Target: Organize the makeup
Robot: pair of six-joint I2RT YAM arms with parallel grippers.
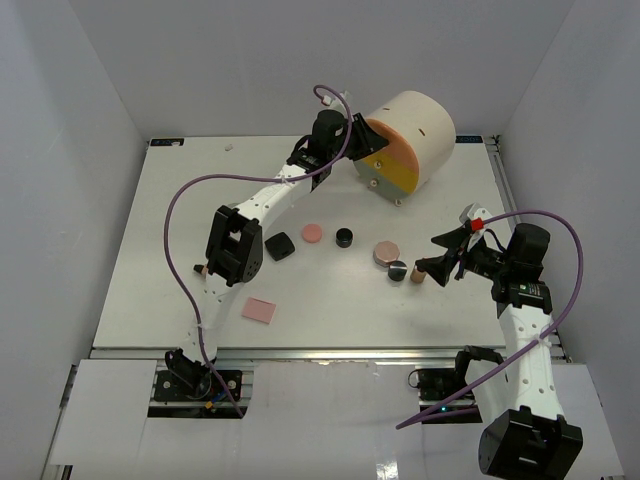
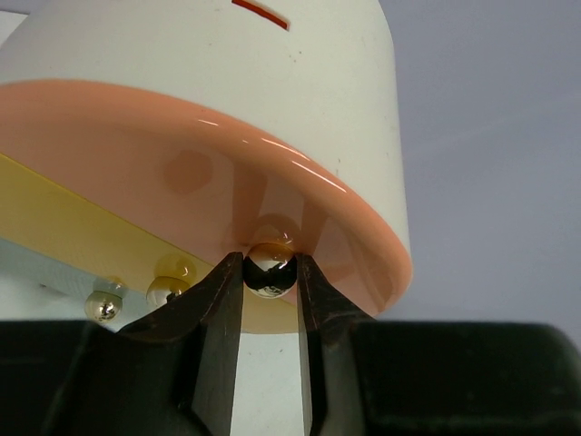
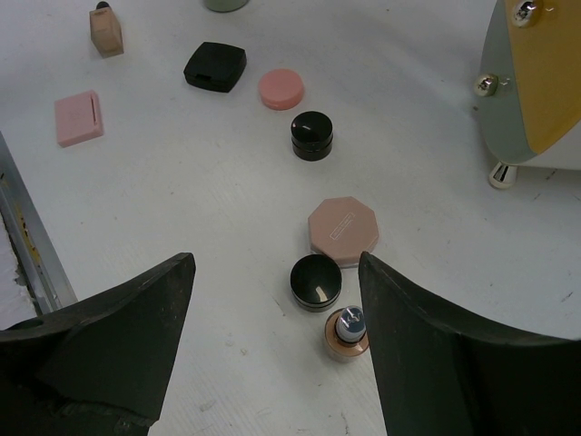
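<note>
My left gripper [image 1: 345, 140] is shut on the chrome ball knob [image 2: 270, 274] of the pink drawer front [image 2: 182, 173] of the cream cylinder [image 1: 415, 130]. My right gripper [image 3: 274, 263] is open and empty. It hovers over a tan lipstick tube [image 3: 346, 334], a black jar [image 3: 316, 282] and a rose-beige octagonal compact [image 3: 343, 227]. Farther left on the table lie a second black jar [image 3: 311, 134], a pink round compact [image 3: 281, 88], a black oblong case [image 3: 215, 66], a flat pink square [image 3: 77, 117] and another tan tube [image 3: 106, 29].
The cylinder lies on its side at the back right, with yellow [image 1: 392, 175] and grey drawer fronts below the pink one, each with a gold knob [image 2: 168, 291]. A metal rail [image 3: 27, 245] runs along the table's near edge. White walls enclose three sides.
</note>
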